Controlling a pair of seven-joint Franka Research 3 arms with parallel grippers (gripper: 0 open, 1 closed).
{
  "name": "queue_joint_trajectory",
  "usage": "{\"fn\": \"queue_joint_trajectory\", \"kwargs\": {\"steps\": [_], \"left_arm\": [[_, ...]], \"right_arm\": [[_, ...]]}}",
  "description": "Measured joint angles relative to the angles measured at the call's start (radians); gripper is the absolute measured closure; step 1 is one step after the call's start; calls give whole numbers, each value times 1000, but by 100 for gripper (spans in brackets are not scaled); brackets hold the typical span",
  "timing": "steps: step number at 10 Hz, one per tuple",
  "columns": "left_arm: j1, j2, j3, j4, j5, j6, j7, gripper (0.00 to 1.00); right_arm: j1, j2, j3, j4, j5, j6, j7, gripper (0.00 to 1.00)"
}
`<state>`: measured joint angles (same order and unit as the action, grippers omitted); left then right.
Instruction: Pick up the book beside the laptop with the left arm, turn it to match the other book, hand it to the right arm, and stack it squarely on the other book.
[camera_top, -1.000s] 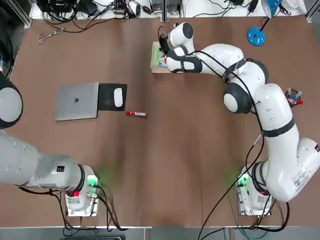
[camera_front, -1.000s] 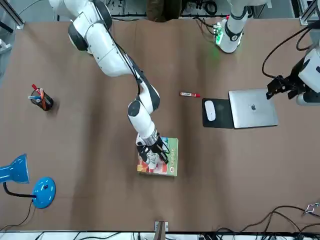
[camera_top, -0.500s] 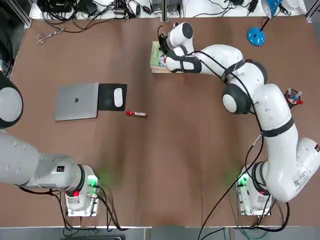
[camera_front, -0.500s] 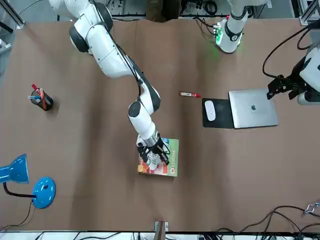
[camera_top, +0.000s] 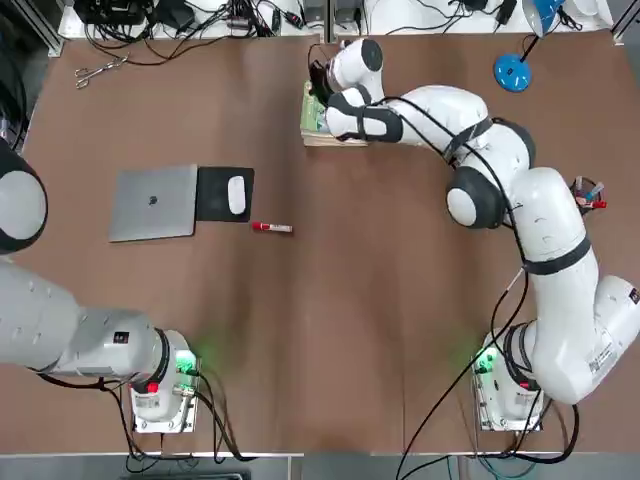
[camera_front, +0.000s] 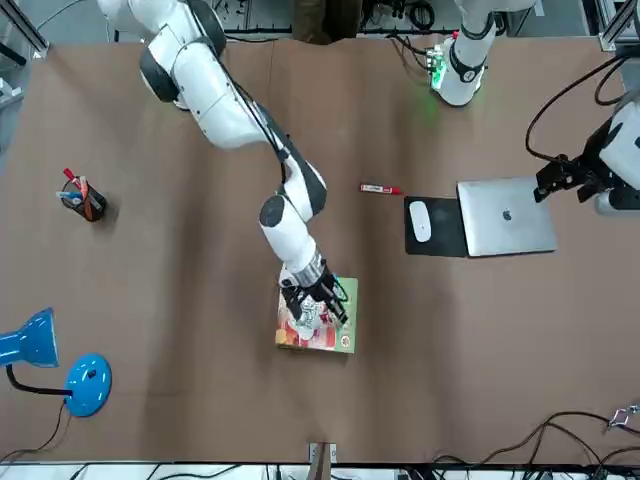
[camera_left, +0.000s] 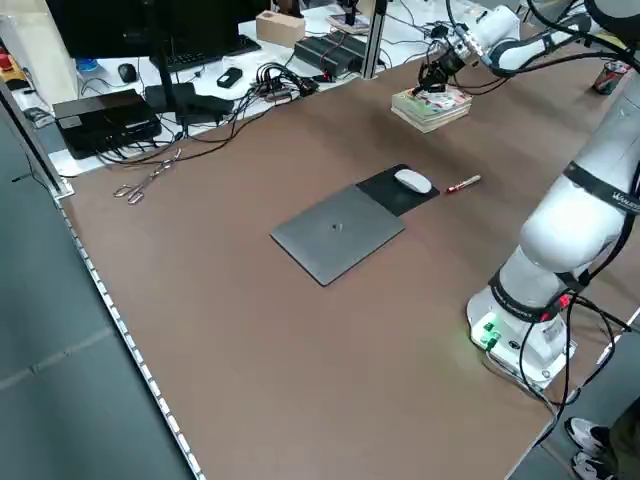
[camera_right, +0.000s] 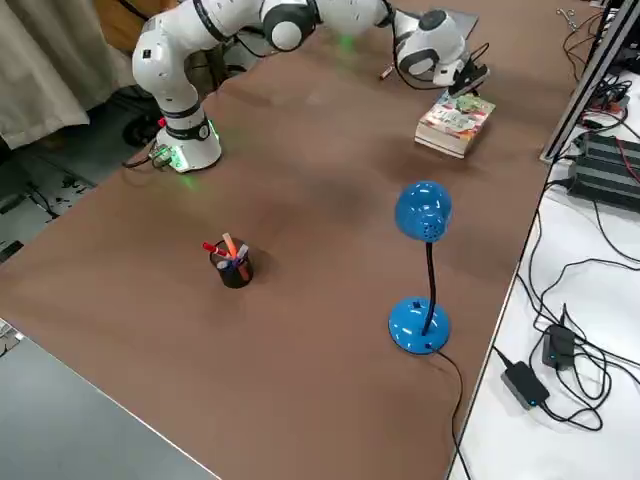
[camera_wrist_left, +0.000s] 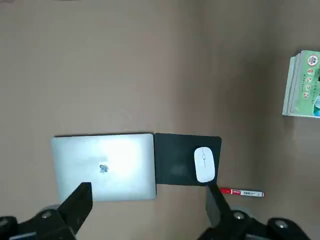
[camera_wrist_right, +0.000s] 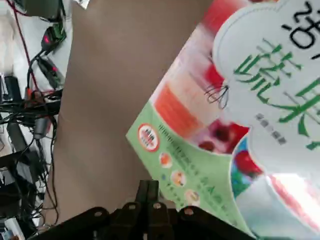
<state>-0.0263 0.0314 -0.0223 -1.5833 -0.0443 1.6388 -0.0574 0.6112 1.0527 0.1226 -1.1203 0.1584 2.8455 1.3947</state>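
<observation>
Peach-orange, the green-banded illustrated book (camera_front: 318, 322) lies stacked on the other book at the table's far edge. The right arm's dark gripper (camera_front: 312, 304), fingers pinched together on nothing, is seen over its cover. Squaring seems finished; whether the fingertips still touch the book, cannot tell. The left gripper (camera_wrist_left: 150, 210) hangs wide open above the silver-grey laptop (camera_wrist_left: 104, 166).

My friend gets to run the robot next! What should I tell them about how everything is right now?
Right gripper: fingers shut, holding nothing, tips just above the green-band edge of the colourful book; touching or not, cannot tell.
Left gripper: open, holding nothing, parked high above the laptop.
The colourful book lies on top of the other book, at the table's far edge from the robot.
Done: pickup, handover and stacking, judging by how the books lie.
Left: get the right arm clear.
</observation>
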Motion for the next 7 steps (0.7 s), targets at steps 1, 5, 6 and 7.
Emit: {"fn": "queue_joint_trajectory", "kwargs": {"steps": [1,5,6,7], "left_arm": [[0,0,0,1,0,0,0,0],[0,2,0,3,0,0,0,0],[0,2,0,3,0,0,0,0],[0,2,0,3,0,0,0,0]], "right_arm": [[-9,-33,-2,-9,0,-42,0,96],[-191,-330,-8,-122,-21,-490,-225,70],[-246,-411,-8,-148,-23,-633,-299,60],[-303,-479,-8,-166,-24,-767,-387,57]]}}
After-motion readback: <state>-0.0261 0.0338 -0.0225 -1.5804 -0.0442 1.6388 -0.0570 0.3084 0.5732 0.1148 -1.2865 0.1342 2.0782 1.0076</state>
